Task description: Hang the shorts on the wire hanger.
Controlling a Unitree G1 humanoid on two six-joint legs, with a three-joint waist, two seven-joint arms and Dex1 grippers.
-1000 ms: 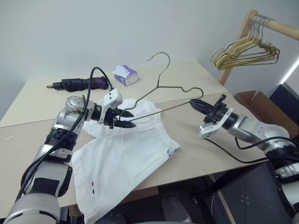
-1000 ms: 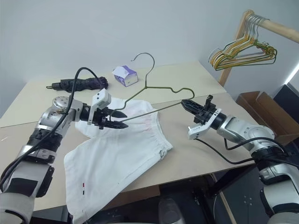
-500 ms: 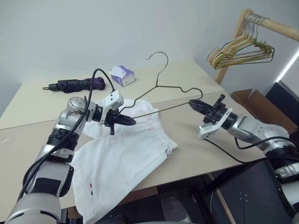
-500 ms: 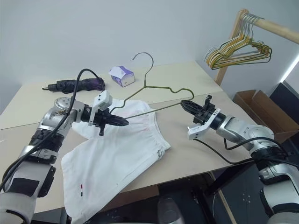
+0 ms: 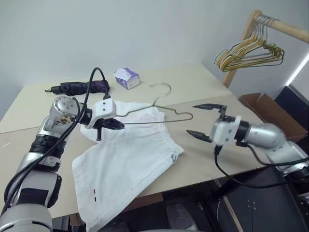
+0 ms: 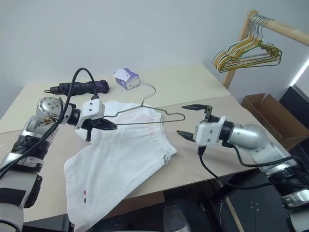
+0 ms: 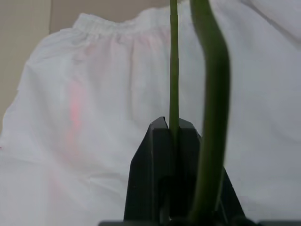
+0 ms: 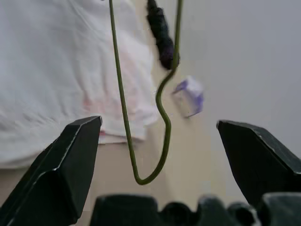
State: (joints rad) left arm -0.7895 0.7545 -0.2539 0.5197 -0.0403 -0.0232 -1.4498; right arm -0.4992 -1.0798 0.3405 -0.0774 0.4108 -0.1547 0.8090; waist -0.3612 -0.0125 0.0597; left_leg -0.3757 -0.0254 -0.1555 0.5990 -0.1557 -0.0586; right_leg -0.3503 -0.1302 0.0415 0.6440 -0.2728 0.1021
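The shorts (image 5: 126, 159) lie mid-frame, one leg overhanging the table (image 5: 203, 82) front edge. Left pincer (image 5: 116, 125) is clenched on the wire hanger (image 5: 159, 111); right pincer (image 5: 202, 121) is spread wide, empty, beside its free end.

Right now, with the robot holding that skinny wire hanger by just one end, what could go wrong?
1. The thin dark green wire hanger is pinched at one end by the shut left gripper; the open right gripper is off it. The free end might sag or twist.
2. That far corner hangs just past the white cloth shorts, so it might snag them.
3. The shorts droop over the beige table's front edge; a tug could pull them off.
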